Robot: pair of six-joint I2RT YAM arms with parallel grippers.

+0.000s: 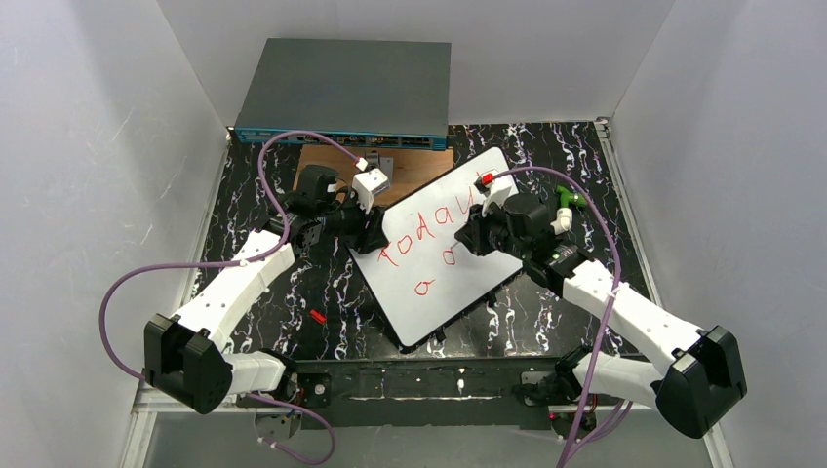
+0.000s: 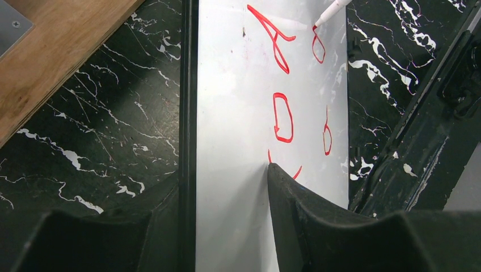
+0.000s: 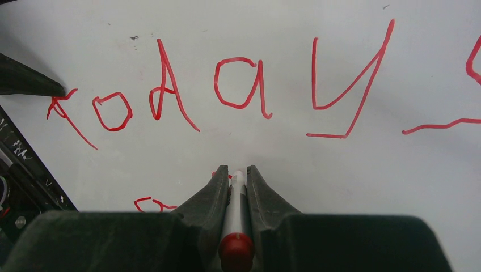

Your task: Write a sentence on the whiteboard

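Observation:
The whiteboard (image 1: 429,283) lies tilted on the black marbled table, with "today" and some loose strokes below it in red. My left gripper (image 1: 375,232) is shut on the board's left edge; in the left wrist view (image 2: 224,177) one finger lies on the white face (image 2: 244,102) and the other under the black rim. My right gripper (image 1: 468,239) is shut on a white marker with a red rear end (image 3: 234,218), over the board's middle (image 3: 295,153). The marker tip (image 2: 330,11) touches the board below the "today" line. The left wrist view shows the tip.
A grey network switch box (image 1: 346,93) stands at the back, with a brown wooden plate (image 1: 424,168) in front of it. A small red piece (image 1: 317,316) lies on the table left of the board. A green object (image 1: 569,198) lies right of the board. White walls enclose the table.

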